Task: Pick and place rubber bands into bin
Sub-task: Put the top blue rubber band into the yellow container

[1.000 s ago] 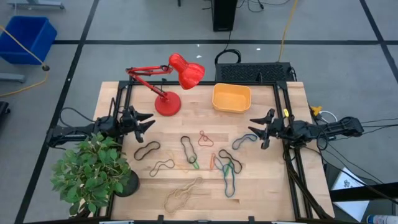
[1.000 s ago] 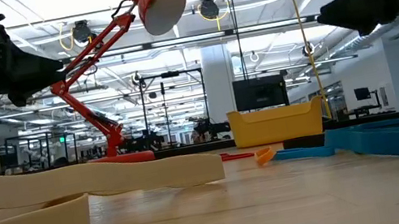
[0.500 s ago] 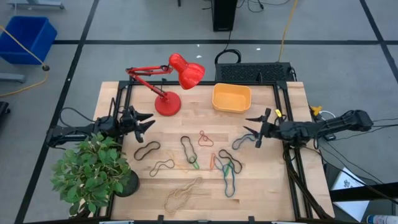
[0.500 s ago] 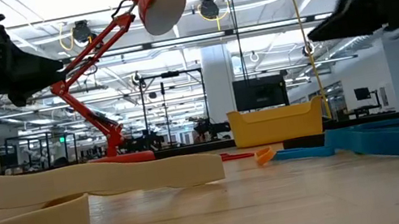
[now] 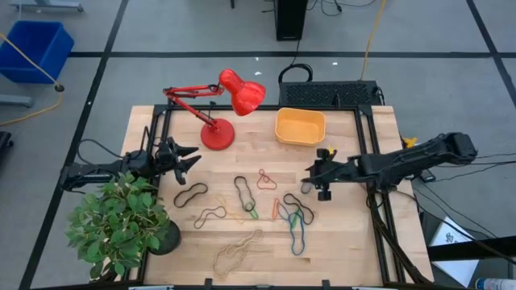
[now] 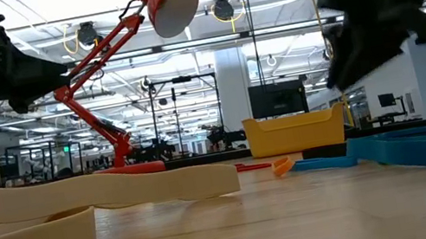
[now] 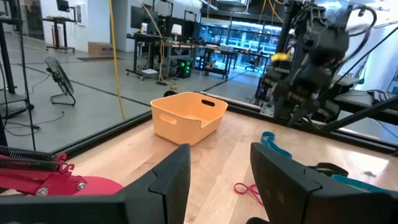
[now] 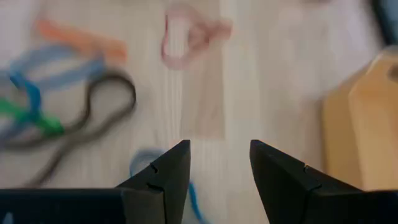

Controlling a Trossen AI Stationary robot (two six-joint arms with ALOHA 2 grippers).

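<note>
Wooden tabletop (image 5: 153, 121) carries the rubber bands (image 5: 274, 205), strewn mid-table, none yet in the bin (image 5: 300, 126). Right gripper (image 5: 316, 179), fingers spread and empty, hovers just above a blue band (image 8: 140, 163), nearer than the idle, open left gripper (image 5: 187, 158).

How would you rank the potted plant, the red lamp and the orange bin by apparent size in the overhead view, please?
1. Potted plant, largest.
2. Red lamp, arm and base included; not far behind the plant.
3. Orange bin, smallest.
</note>
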